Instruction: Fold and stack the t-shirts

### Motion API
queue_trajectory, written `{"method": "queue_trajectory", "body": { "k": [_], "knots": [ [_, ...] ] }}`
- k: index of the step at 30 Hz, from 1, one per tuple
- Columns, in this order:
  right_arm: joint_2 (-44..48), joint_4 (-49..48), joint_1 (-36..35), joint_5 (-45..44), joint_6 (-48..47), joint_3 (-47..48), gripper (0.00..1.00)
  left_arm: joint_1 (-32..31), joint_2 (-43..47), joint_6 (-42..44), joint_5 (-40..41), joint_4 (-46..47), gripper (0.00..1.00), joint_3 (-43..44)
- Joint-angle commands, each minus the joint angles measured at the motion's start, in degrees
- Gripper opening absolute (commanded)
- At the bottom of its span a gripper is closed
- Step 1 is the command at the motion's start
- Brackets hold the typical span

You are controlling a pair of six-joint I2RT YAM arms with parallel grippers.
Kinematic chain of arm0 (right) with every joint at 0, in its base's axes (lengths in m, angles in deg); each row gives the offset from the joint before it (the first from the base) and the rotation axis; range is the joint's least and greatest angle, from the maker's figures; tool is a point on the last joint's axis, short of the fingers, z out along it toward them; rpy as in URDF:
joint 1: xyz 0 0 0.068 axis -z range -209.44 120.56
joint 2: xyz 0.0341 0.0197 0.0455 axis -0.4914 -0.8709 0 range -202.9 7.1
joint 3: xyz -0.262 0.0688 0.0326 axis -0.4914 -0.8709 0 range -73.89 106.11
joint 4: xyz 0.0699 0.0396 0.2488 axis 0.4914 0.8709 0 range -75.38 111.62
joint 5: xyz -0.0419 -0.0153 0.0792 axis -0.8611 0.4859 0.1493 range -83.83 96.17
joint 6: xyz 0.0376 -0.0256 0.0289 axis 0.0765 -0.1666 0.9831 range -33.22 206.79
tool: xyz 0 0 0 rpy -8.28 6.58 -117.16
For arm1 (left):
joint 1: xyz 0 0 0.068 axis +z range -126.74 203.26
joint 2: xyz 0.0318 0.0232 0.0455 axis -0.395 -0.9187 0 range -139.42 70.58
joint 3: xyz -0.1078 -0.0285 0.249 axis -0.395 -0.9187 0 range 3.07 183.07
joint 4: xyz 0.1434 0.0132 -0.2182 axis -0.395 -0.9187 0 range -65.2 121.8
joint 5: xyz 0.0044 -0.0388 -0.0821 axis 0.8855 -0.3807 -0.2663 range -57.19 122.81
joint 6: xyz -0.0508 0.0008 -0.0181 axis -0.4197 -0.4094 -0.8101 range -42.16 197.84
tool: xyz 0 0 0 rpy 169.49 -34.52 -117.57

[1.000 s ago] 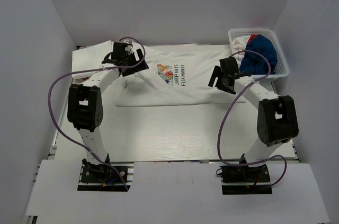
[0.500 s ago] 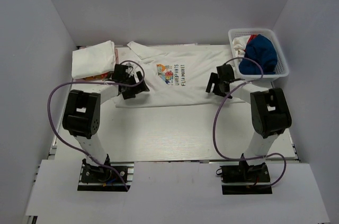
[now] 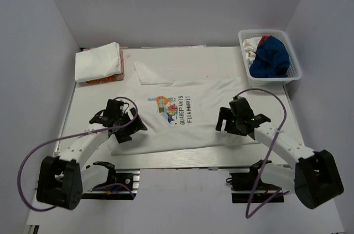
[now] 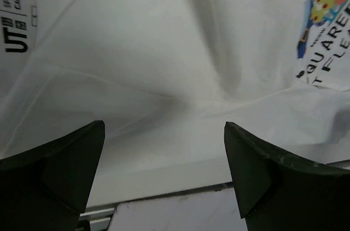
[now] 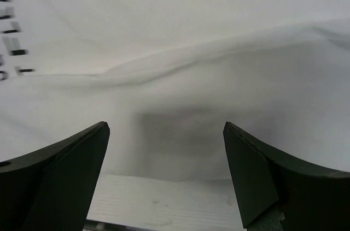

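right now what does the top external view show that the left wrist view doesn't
Only the top view: the basket of crumpled shirts, the folded shirt far left, and the right gripper. Only the left wrist: a printed UT label on the fabric. Both: the printed t-shirt lying spread out and the open left gripper.

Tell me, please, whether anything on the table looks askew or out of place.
Yes: the printed t-shirt lies slightly crooked, its lettering slanted against the table edges, with one sleeve sticking out at the far left and creases across the body.
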Motion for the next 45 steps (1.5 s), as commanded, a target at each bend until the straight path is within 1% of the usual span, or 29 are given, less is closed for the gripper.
{"method": "queue_trajectory", "body": {
  "k": [1, 3, 4, 5, 6, 7, 8, 9, 10, 11, 12, 15, 17, 18, 22, 24, 25, 27, 28, 29, 31, 34, 35, 37, 38, 40, 43, 44, 45],
  "knots": [
    [4.9, -0.2, -6.2, 3.1, -3.1, 5.0, 0.9, -0.2, 7.7, -1.3, 6.8, -11.5, 0.99, 6.6],
    [1.8, -5.6, -9.9, 2.2, -6.1, 9.1, 0.9, 0.3, 8.4, -2.4, 9.8, -12.5, 0.99, 10.3],
    [-2.6, -6.5, -10.7, 1.9, -6.7, 10.6, 0.9, 0.8, 8.4, -2.4, 11.8, -12.5, 0.99, 11.2],
    [-7.8, -7.0, -11.5, 1.9, -7.4, 16.4, 0.9, 0.8, 8.4, -3.4, 13.4, -12.5, 0.99, 11.9],
    [-10.4, -9.4, -13.6, 3.5, -8.0, 18.2, 0.9, 0.8, 8.4, -4.2, 15.0, -12.5, 0.99, 13.4],
    [-15.1, -10.8, -14.5, 6.4, -10.5, 19.9, 0.9, 0.8, 7.1, -4.7, 15.8, -12.5, 0.99, 14.0],
    [-19.3, -12.6, -16.8, 8.9, -11.3, 24.5, 0.9, 0.8, 7.1, -4.7, 15.9, -12.5, 0.99, 14.0],
    [-21.4, -18.0, -17.4, 13.8, -12.1, 26.2, 0.9, 0.8, 6.5, -5.2, 15.1, -11.7, 0.99, 13.5],
    [-25.3, -19.3, -18.8, 15.1, -15.0, 27.8, 0.9, 0.8, 6.5, -4.7, 14.5, -11.1, 0.99, 12.7],
    [-28.7, -23.8, -19.2, 16.3, -16.1, 31.9, 0.9, 0.8, 6.5, -4.7, 13.4, -10.3, 0.99, 10.6],
    [-30.6, -25.3, -19.7, 18.5, -16.5, 33.7, 0.9, 0.8, 6.5, -2.6, 11.0, -8.2, 0.99, 9.4],
    [-41.6, -26.1, -20.9, 23.3, -18.0, 43.9, 0.9, 0.0, 7.7, -2.6, 6.6, -4.5, 0.99, 4.1],
    [-46.4, -25.4, -21.0, 24.6, -17.4, 47.2, 0.9, 0.0, 8.3, -2.6, 4.3, -1.7, 0.99, -0.5],
    [-49.0, -25.1, -21.3, 25.7, -17.2, 50.9, 0.9, 0.0, 8.3, -2.6, 3.5, -1.0, 0.99, -1.7],
    [-54.9, -24.6, -21.7, 25.7, -16.9, 55.3, 0.9, 0.0, 6.0, -4.5, 6.1, -1.5, 0.99, -4.5],
    [-58.2, -23.1, -21.4, 26.0, -16.5, 57.8, 0.87, 0.5, 4.7, -5.3, 6.6, -1.5, 0.99, -6.2],
    [-58.9, -22.8, -21.7, 26.0, -16.4, 59.0, 0.87, 0.5, 4.0, -5.3, 6.6, -1.5, 0.99, -6.2],
    [-60.7, -22.8, -21.7, 26.8, -16.2, 59.8, 0.83, 0.5, 2.8, -5.3, 5.2, -0.9, 0.99, -7.8],
    [-61.1, -21.0, -21.8, 27.9, -16.2, 60.4, 0.78, 0.5, 2.1, -5.3, 5.2, 0.2, 0.99, -8.3],
    [-61.5, -21.0, -22.0, 28.5, -15.8, 60.5, 0.76, 0.0, 2.1, -5.3, 4.7, 0.7, 0.99, -8.3],
    [-61.8, -21.4, -22.2, 29.5, -15.4, 59.9, 0.68, 0.0, 2.1, -5.3, 4.1, 1.4, 0.99, -9.1],
    [-61.7, -22.0, -22.4, 29.2, -13.9, 58.7, 0.38, 0.5, 2.8, -5.3, 3.4, 0.9, 0.99, -10.2],
    [-61.2, -24.6, -22.4, 29.2, -13.5, 58.0, 0.22, 0.5, 3.6, -5.3, 4.0, 0.2, 0.99, -10.2],
    [-60.9, -25.7, -22.1, 28.9, -12.1, 57.5, 0.12, 0.5, 4.5, -5.3, 4.0, -1.0, 0.99, -10.2],
    [-60.8, -25.8, -22.0, 27.9, -12.0, 57.7, 0.08, 0.5, 5.3, -5.3, 4.5, -1.5, 0.99, -10.2],
    [-60.6, -25.8, -21.8, 26.6, -11.9, 58.1, 0.07, 0.5, 6.4, -6.2, 4.5, -2.1, 0.99, -10.2],
    [-60.6, -24.9, -21.7, 24.6, -13.3, 59.5, 0.07, 0.5, 7.2, -6.9, 4.5, -3.1, 0.99, -10.8],
    [-60.3, -24.7, -21.5, 21.9, -13.1, 59.7, 0.07, 0.5, 7.7, -7.6, 3.9, -3.1, 0.99, -10.8],
    [-60.1, -24.8, -21.6, 21.4, -13.4, 59.7, 0.07, 0.5, 7.7, -7.6, 3.9, -3.1, 0.99, -10.8]
  ]
}}
